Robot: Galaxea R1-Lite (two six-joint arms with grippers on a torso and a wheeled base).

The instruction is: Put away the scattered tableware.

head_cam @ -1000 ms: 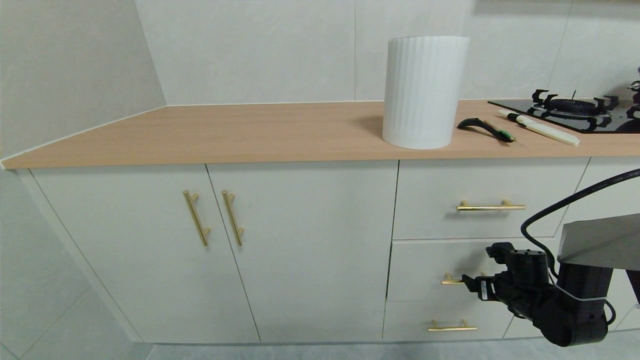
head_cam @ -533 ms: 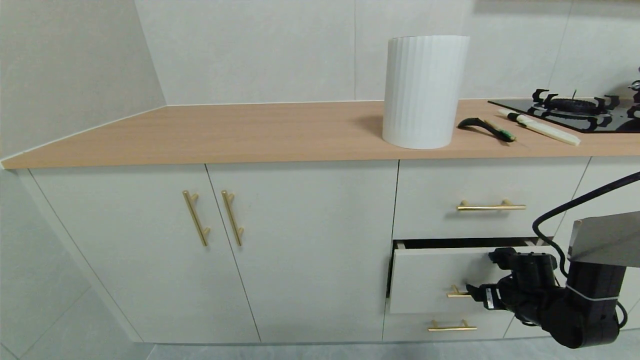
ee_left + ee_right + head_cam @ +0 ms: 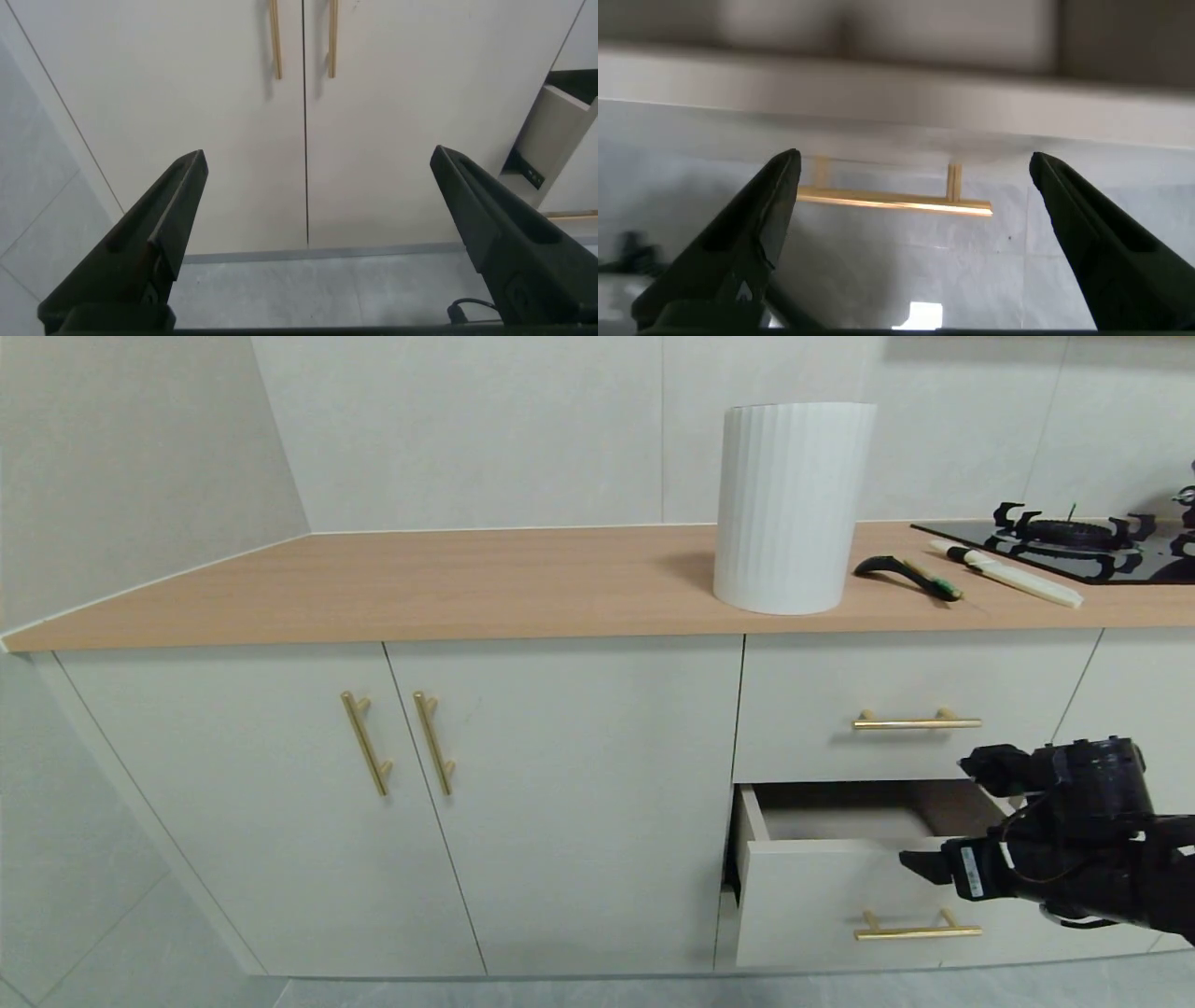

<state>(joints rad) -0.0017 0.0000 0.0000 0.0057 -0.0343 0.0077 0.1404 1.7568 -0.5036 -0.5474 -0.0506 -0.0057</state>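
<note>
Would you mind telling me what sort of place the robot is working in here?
Probably a home kitchen: a wooden countertop over white cabinets with one drawer pulled open, a gas hob at the counter's right end, and a black utensil and a knife lying near it.

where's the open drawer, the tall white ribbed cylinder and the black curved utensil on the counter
open white drawer (image 3: 812, 896), head view, front panel
tall white ribbed cylinder (image 3: 792, 509), head view, mid side wall
black curved utensil (image 3: 904, 573), head view, its handle
</note>
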